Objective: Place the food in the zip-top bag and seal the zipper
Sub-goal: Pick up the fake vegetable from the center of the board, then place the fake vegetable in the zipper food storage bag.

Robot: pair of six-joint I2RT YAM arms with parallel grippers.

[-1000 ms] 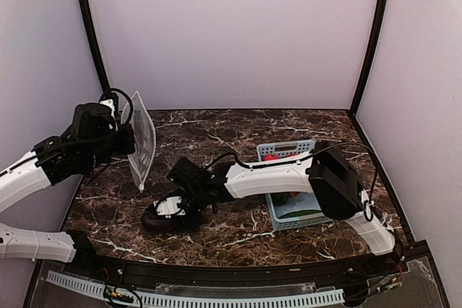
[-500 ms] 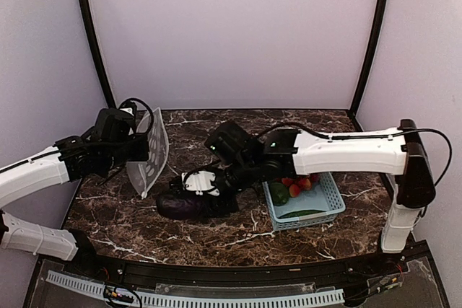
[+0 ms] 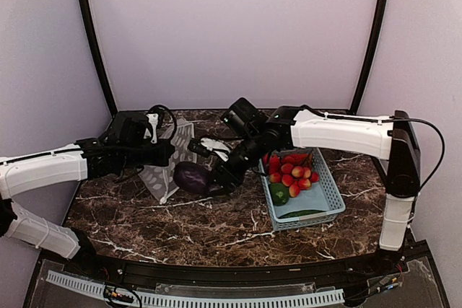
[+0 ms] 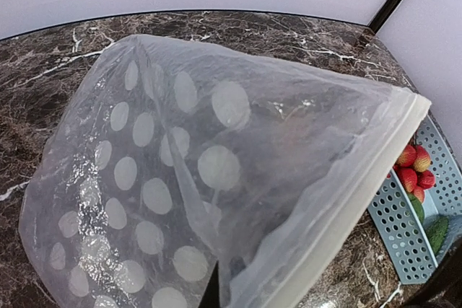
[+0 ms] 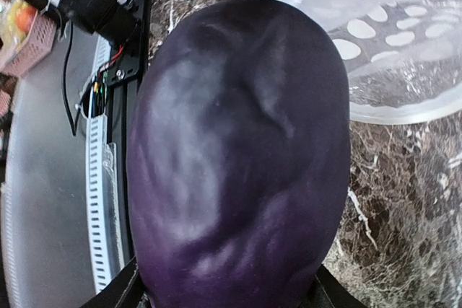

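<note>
Above the middle of the dark marbled table (image 3: 216, 232), pinched between the right gripper (image 3: 211, 179) fingers: a dark purple toy eggplant (image 3: 188, 177), off the tabletop, just beside the mouth of a clear soft plastic zip-top bag (image 3: 170, 172) printed with white dots. Held aloft by the left gripper (image 3: 164, 153), pressed together on the bag's edge. Along the gaping mouth, a whitish zipper strip (image 4: 361, 192). Off to the right, inside a light-blue slotted plastic basket (image 3: 330, 203): red and red-yellow round toy pieces (image 3: 292, 171) and a green cucumber (image 3: 303, 213).
</note>
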